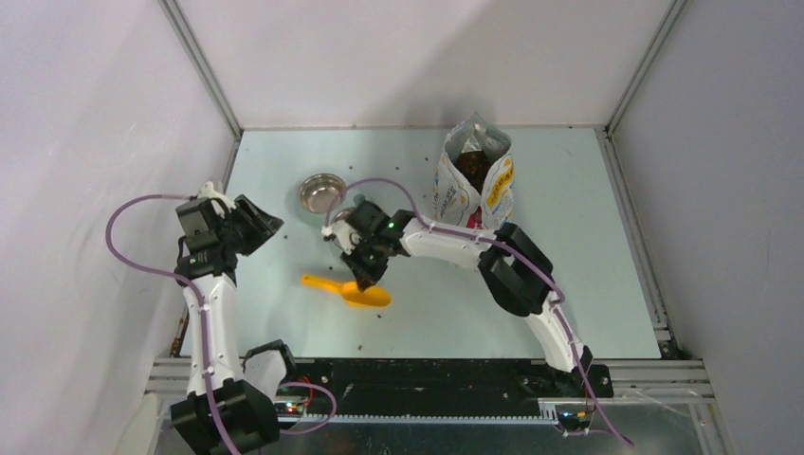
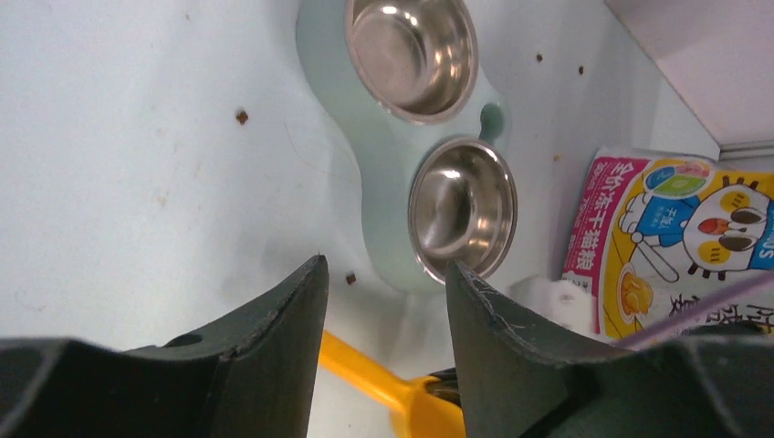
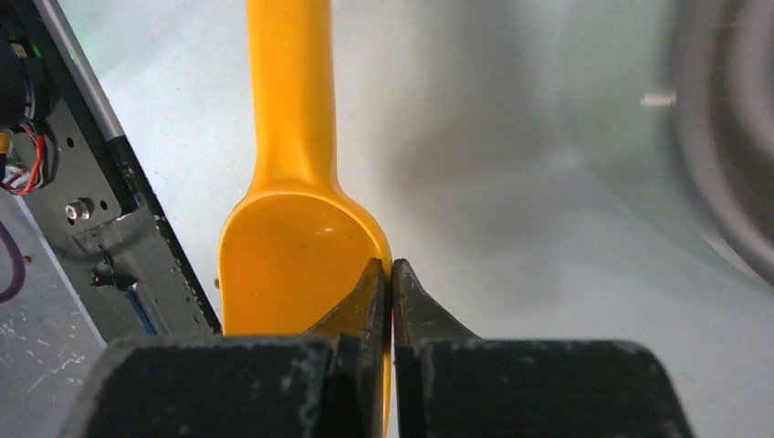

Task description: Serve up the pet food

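Right gripper (image 3: pixel 391 266) is sitting low over the table, jaws pinching together on the right rim of the yellow-orange plastic scoop (image 3: pixel 297 255), at the bowl end. The thin wall is looking clamped between the fingertips. The scoop is lying flat on the pale green table (image 1: pixel 569 237), handle pointing toward the left arm's side in the top view.

Left gripper (image 2: pixel 383 266) is hanging over the table well left of the scoop, jaws standing apart, gripping nothing.

Pet food (image 1: pixel 471 167), brown kibble, is showing in the open top of the white-and-yellow cartoon-printed bag (image 1: pixel 455 201), which is standing upright at the far side of the table, just behind the right arm. A few loose pieces are lying scattered on the table, one (image 2: pixel 242 117) left of the bowls.

Two shiny round steel bowls (image 2: pixel 461 210) are sitting in a mint-green plastic feeder tray (image 2: pixel 365 155), between the left gripper and the bag. The right wrist is hiding part of the nearer bowl in the top view.
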